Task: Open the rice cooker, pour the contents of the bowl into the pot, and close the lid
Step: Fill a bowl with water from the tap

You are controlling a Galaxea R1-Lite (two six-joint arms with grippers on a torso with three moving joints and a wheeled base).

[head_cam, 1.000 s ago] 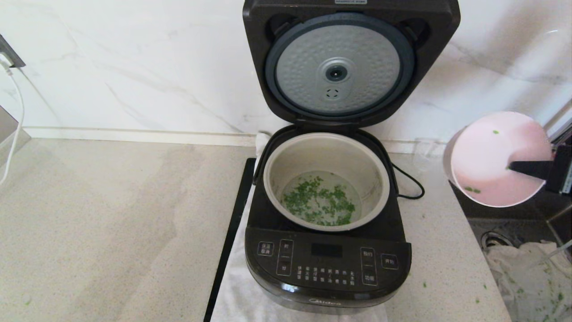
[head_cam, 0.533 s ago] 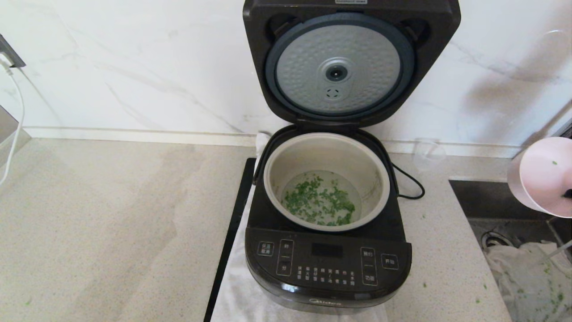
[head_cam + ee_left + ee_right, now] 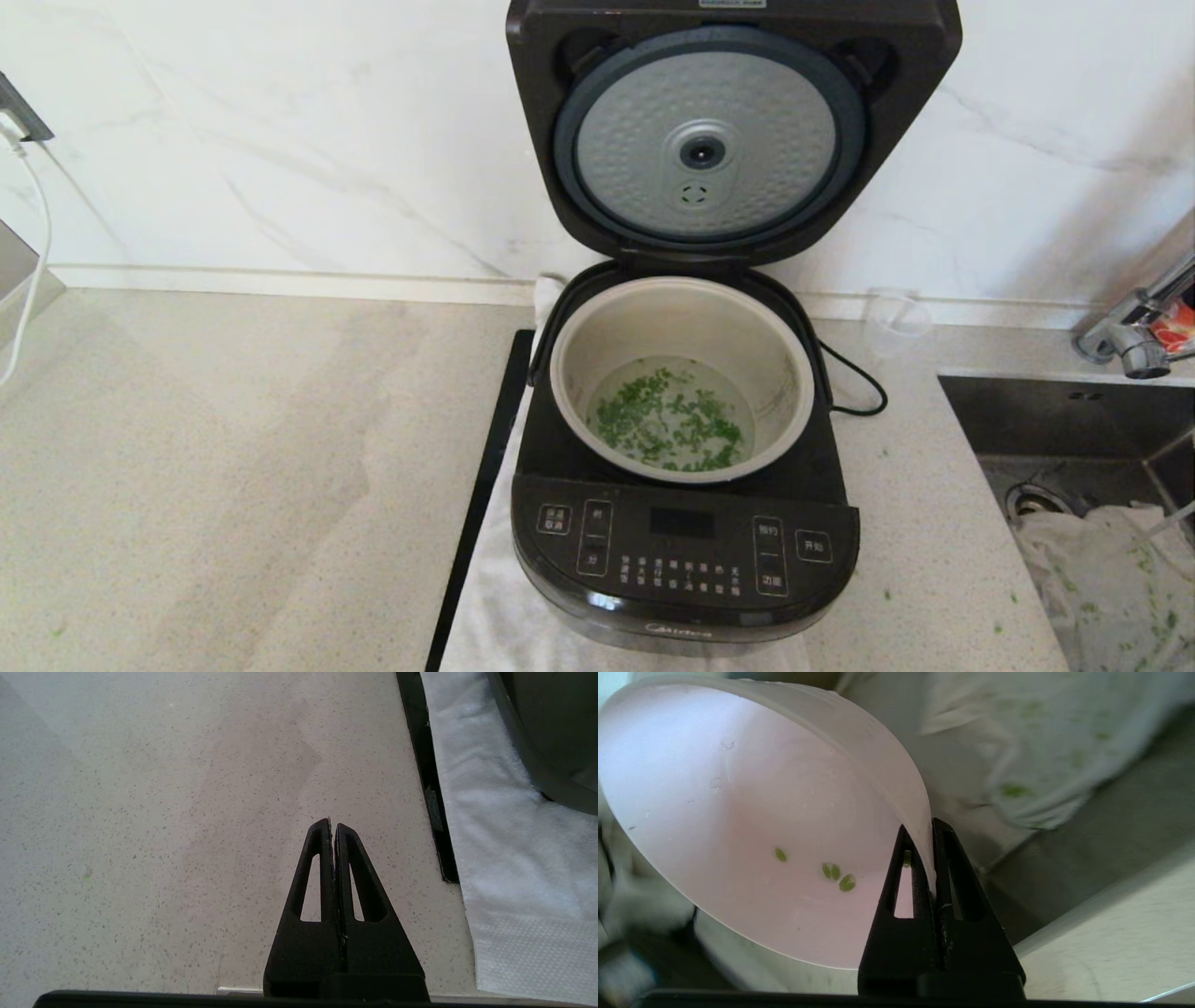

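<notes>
Right gripper (image 3: 930, 833) is clamping the rim of the small round bowl, pale pink inside w/ white outer wall (image 3: 752, 826); one finger is sitting inside the rim, the other outside, pressed together on the wall. Bowl is hanging tilted on its side, mouth facing back toward the wrist, nearly empty: only a few chopped green bits (image 3: 833, 871) are sticking to its inner wall. Beyond the gripper a white cloth w/ green flecks (image 3: 1017, 742) is lying in a dark sink.

Gripper and bowl are not showing in the head view. That view is showing the large glossy black rice cooker (image 3: 686, 551) w/ hinged black lid (image 3: 733, 131) standing upright and the round beige-silver inner pot (image 3: 681, 322) holding the bulk of the greens. Judgement: pour step is done; lid closing is remaining, approx. final third of task.

Key relation: lid is lying well apart from the right gripper, which is occupied. Left gripper (image 3: 332, 826), tips pressed together on nothing, is hovering over the speckled counter (image 3: 163, 812) w/ the cooker base just beside it, so the left arm is looking nearer.
</notes>
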